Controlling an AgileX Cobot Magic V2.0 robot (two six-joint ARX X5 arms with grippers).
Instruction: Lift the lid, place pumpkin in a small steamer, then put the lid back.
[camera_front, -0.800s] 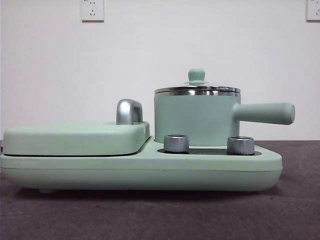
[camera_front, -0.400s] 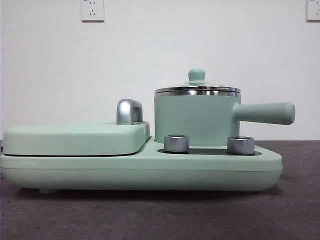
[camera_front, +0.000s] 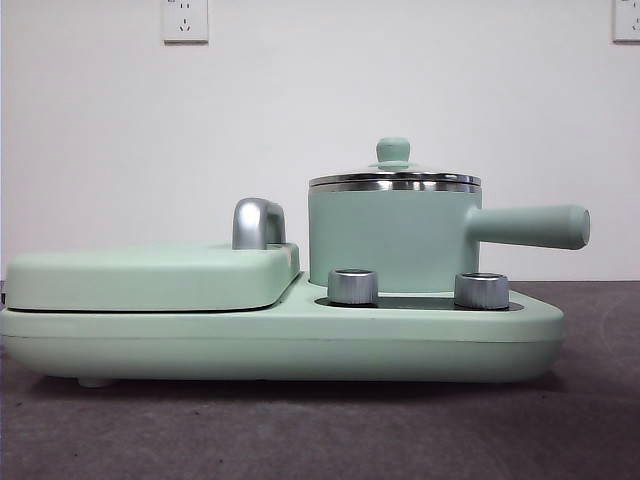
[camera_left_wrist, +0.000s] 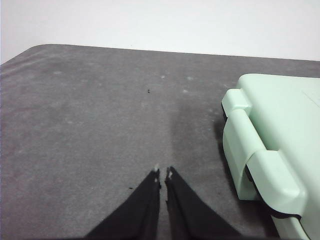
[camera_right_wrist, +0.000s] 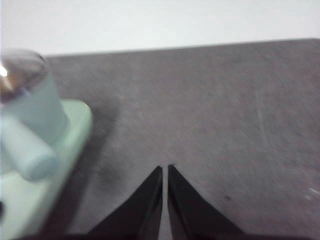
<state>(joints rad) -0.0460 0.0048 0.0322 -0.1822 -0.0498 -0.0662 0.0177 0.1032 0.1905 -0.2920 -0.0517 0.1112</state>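
Front view: small steamer (camera_front: 390, 240) sits on the right half of the mint appliance base (camera_front: 280, 345), long handle sticking out toward 3 o'clock. Lid (camera_front: 394, 177) is seated on the steamer's steel rim, green knob up. Two silver knobs (camera_front: 353, 286) stand on the base at the pot's 6 o'clock, in front of it. Flat rectangular cover (camera_front: 150, 275) takes the left half of the base, with a chrome handle (camera_front: 257, 223) at its rear right corner, just beside the pot at its 9 o'clock. No pumpkin and no arm in this view. Two wall sockets (camera_front: 186, 19) high on the white wall.

Left wrist view: left gripper (camera_left_wrist: 162, 175) hangs over bare dark table (camera_left_wrist: 100, 115), jaws narrowed to a thin slit, nothing between them. The only part of the appliance showing is the hinged end of the cover (camera_left_wrist: 272, 140), at about 2 o'clock from the fingertips and well apart. Steamer and lid not seen here.

Right wrist view: blurred. Right gripper (camera_right_wrist: 164, 169) over the table (camera_right_wrist: 225, 110), jaws nearly together, holding nothing. Steamer (camera_right_wrist: 32, 107) with its shiny lid (camera_right_wrist: 20, 67) lies at about 10 o'clock from the tips, well apart; handle end points toward the camera. Corner of the base (camera_right_wrist: 60, 150) below it. Pumpkin not visible.
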